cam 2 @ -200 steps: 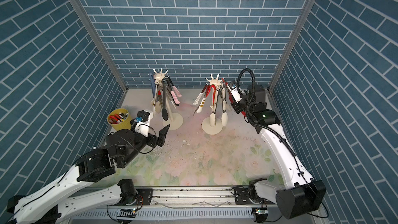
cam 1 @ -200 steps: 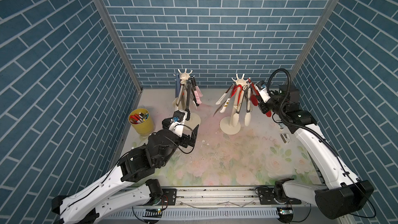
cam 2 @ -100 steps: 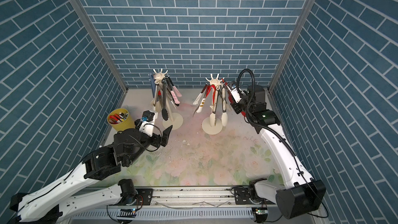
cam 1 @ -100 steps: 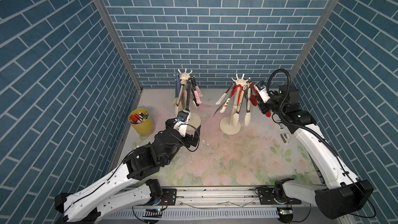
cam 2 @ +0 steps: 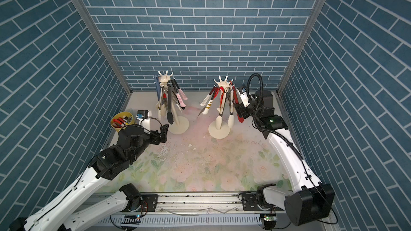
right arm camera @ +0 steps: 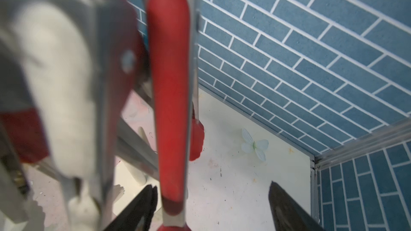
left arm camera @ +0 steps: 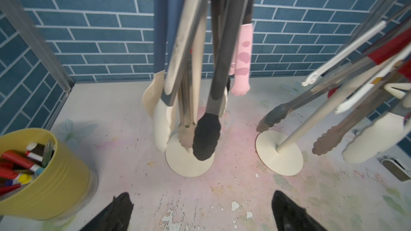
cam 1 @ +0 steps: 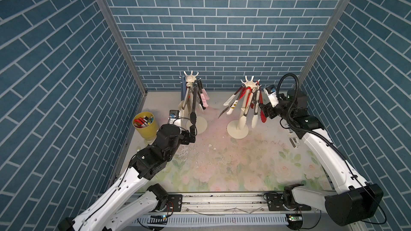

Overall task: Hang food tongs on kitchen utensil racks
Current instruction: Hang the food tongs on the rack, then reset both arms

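Observation:
Two cream kitchen utensil racks stand at the back in both top views, the left rack (cam 1: 190, 78) and the right rack (cam 1: 250, 83). Several food tongs hang from each crown of hooks. My right gripper (cam 1: 264, 112) is open beside the right rack. Red-handled tongs (right arm camera: 171, 85) hang between its fingers, close to one fingertip (right arm camera: 142, 207) and free of the other. My left gripper (cam 1: 193, 134) is open and empty, raised in front of the left rack's round base (left arm camera: 189, 165). Black-tipped tongs (left arm camera: 205, 138) dangle just above that base.
A yellow cup (cam 1: 145, 123) of markers stands left of the left rack, close to my left arm. A small white object (cam 1: 294, 142) lies on the floral mat by the right wall. Brick walls close in the back and both sides.
My right gripper has opened and let go of the red-handled tongs, which now hang on the right rack. The left arm has moved forward toward the left rack's base.

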Available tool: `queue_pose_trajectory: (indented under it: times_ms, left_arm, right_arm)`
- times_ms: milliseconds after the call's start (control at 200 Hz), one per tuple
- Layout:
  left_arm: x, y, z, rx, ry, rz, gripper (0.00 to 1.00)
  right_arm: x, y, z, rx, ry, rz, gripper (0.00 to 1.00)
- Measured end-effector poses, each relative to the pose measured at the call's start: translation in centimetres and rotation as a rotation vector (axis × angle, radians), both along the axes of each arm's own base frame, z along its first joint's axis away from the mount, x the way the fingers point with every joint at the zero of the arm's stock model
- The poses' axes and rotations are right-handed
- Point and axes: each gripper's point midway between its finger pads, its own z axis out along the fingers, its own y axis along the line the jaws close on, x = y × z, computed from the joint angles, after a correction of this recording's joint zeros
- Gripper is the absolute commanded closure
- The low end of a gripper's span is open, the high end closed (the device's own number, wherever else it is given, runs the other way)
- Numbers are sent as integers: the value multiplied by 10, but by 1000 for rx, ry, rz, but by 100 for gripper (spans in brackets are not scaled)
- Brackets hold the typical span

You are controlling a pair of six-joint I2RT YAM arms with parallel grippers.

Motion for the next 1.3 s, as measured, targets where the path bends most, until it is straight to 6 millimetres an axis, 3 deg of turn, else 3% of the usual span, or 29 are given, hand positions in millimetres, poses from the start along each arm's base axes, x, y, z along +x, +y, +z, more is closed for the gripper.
queue_pose_trajectory:
  times_ms: [370,660,795,930,1125,1300]
  left_arm:
    - [23,63,-68,14,126,232,1]
    - [54,135,-114,81,61,480,1]
    - [65,137,-130,163,5,451,1]
    - [78,135,-145,252,-45,407,1]
    - [81,125,-179,318,-60,309,1]
    - [96,118,-194,315,-95,248,1]
  right_arm:
    - [-46,-58,-62,163,10,-305,1]
    - [-45,-125,-136,243,59,-613,1]
    - [-42,-152,-159,267,48,-715,1]
    - [-34,-166,-175,270,36,-758,1]
    - [-22,-170,-195,250,8,-749,1]
    - [-13,-168,-213,247,14,-725,1]
